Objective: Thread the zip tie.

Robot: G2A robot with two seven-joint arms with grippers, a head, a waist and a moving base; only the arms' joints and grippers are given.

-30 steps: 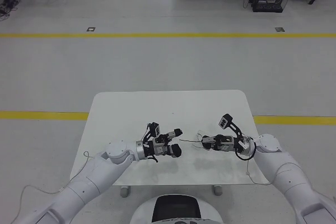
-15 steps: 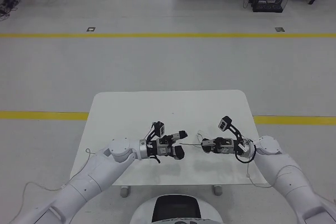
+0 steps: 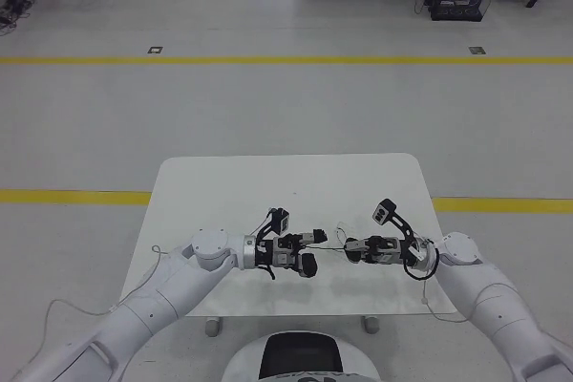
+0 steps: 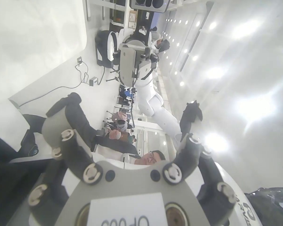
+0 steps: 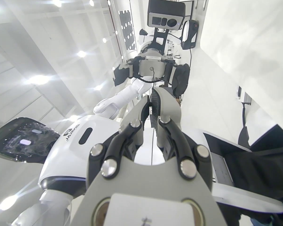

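Note:
Over the near half of the white table (image 3: 267,181) my two grippers face each other tip to tip. A thin black zip tie (image 3: 330,248) bridges the small gap between them. My right gripper (image 3: 353,249) is shut on it; in the right wrist view the tie (image 5: 152,147) runs straight out between the closed fingers (image 5: 165,104). Its free end points into my left gripper (image 5: 152,76), which stands open around it. In the left wrist view that gripper (image 4: 129,109) has its fingers spread wide with nothing clamped, and the right gripper (image 4: 129,71) is seen end-on a short way off.
The table top carries nothing else; its front edge (image 3: 296,315) lies just below the grippers. Grey floor with yellow lines (image 3: 286,60) surrounds it.
My left gripper has shifted to the right, closing the gap to the right gripper and the zip tie's free end. The right gripper has hardly moved.

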